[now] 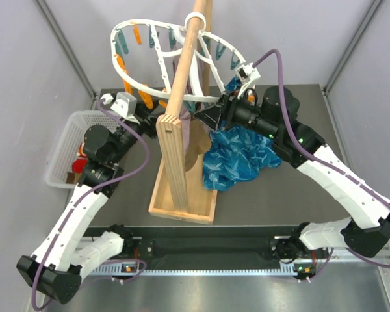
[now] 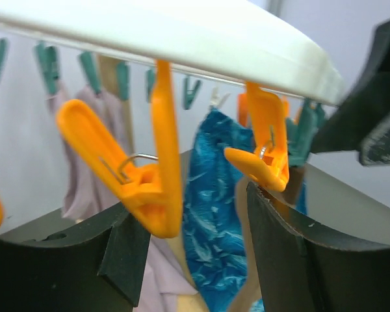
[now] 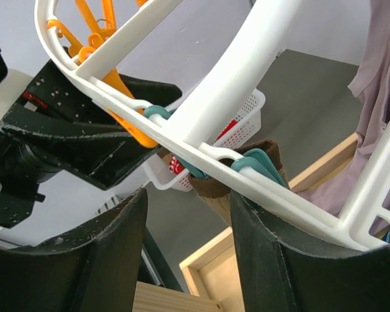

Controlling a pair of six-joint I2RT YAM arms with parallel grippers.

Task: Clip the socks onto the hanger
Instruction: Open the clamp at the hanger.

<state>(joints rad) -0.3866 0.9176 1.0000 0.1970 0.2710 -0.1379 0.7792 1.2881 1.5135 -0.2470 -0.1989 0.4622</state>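
Looking over the feeds, I am finding the hanger (image 1: 159, 62) hanging tilted from the top of the wooden stand (image 1: 182, 97), above the middle of the table. One tan-brown sock (image 3: 263, 151) is sitting under a teal peg (image 3: 257, 168) on the ring, though the peg is covering its top edge, so I cannot tell how firmly it is being held. One mauve sock (image 2: 84, 169) is dangling further along, blurred in the left wrist view.

The right gripper (image 3: 188, 198) is holding its fingers spread apart, with the tan-brown sock and the ring's rail showing in the gap. The left gripper (image 2: 194, 211) is also standing wide open and gripping nothing. Two orange pegs are hanging close above it: one (image 2: 149, 188) is reaching down to the left finger, the other (image 2: 263, 159) is hanging just over the right one. A third is cut off at the frame edge. I am not managing to count the teal pegs behind; they are too blurred.

Further out, one blue patterned cloth (image 1: 237, 159) is draping below the ring. Red socks (image 3: 229, 132) are lying in the white basket (image 1: 62, 140) on the left, their number hidden by the mesh.
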